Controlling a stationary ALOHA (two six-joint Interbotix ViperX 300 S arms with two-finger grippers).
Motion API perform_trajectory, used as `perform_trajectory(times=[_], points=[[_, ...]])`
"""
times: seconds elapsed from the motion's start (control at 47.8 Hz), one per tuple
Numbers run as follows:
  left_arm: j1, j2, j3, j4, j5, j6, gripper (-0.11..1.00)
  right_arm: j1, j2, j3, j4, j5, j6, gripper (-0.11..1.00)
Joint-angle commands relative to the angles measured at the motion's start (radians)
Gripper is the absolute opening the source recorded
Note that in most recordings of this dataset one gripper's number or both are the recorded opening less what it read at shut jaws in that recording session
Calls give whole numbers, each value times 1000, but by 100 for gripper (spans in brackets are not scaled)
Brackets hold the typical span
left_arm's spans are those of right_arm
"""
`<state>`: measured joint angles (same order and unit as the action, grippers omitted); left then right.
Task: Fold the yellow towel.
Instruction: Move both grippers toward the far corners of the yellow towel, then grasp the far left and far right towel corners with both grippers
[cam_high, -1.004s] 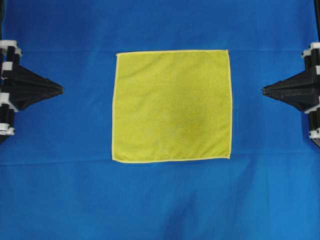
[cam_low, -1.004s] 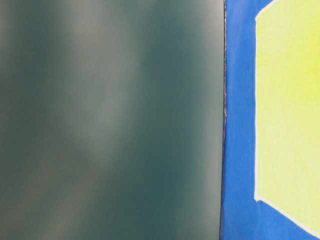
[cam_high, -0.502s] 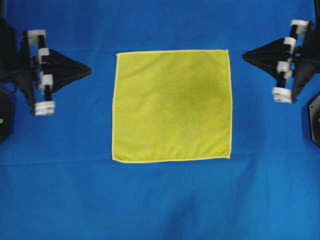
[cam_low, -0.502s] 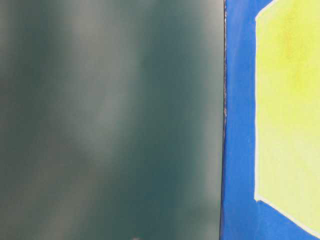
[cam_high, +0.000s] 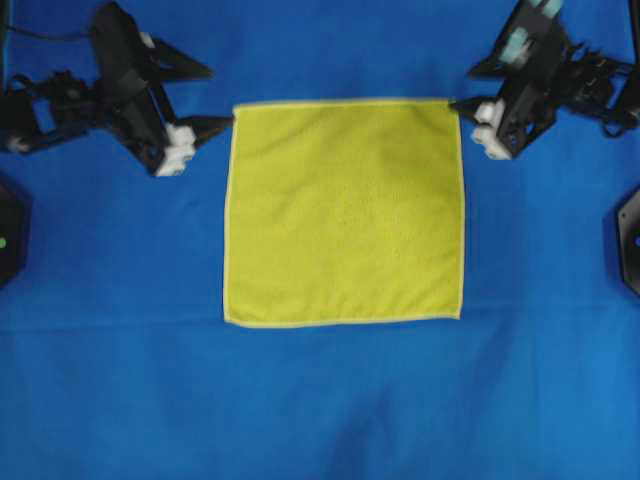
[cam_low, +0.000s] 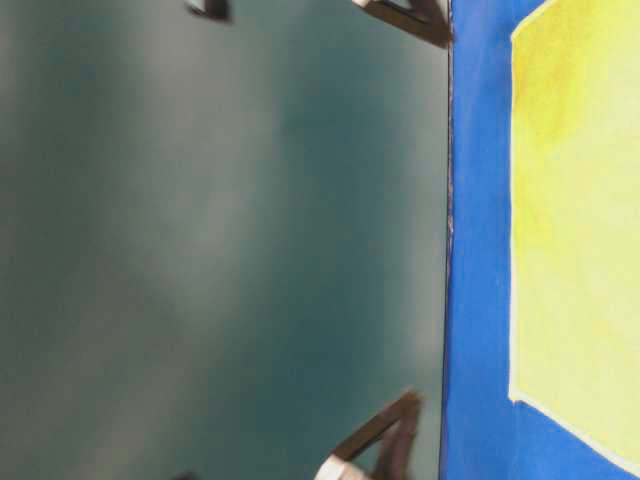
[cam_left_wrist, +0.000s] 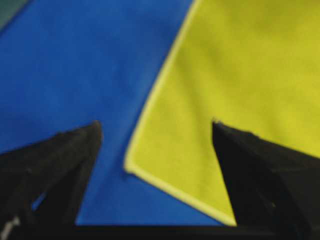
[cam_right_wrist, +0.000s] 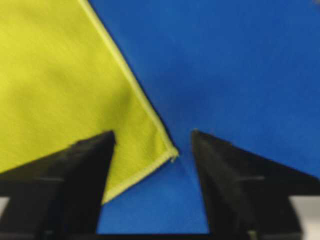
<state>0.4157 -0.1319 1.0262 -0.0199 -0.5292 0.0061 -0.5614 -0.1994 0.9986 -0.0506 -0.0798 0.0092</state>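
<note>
The yellow towel (cam_high: 345, 212) lies flat and square on the blue cloth (cam_high: 320, 400). My left gripper (cam_high: 220, 97) is open at the towel's far left corner, one finger beside the corner, the other farther back. In the left wrist view the open gripper (cam_left_wrist: 156, 125) straddles that corner of the towel (cam_left_wrist: 240, 75). My right gripper (cam_high: 462, 88) is open at the far right corner. In the right wrist view the gripper (cam_right_wrist: 153, 134) has the corner of the towel (cam_right_wrist: 60, 90) between its jaws, not touching it. The towel's edge (cam_low: 580, 220) shows in the table-level view.
The blue cloth covers the whole table. Black arm bases sit at the left edge (cam_high: 8, 230) and the right edge (cam_high: 630, 240). In the table-level view a blurred dark green panel (cam_low: 220, 240) fills the left; dark gripper parts show at top and bottom.
Both arms have swung from the table's sides to the towel's far corners, and both grippers have opened. The towel has not moved.
</note>
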Motion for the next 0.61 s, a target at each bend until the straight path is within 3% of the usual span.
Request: perform_trajectory(times=[0.0, 0.272, 0.586], points=[[28, 89, -60, -2, -11, 2, 83, -14, 54, -40, -12, -9, -2, 59], [75, 278, -141, -2, -11, 9, 83, -57, 196, -69, -29, -54, -2, 58], [91, 311, -146, -2, 43, 15, 77, -55, 225, -64, -29, -57, -2, 52]])
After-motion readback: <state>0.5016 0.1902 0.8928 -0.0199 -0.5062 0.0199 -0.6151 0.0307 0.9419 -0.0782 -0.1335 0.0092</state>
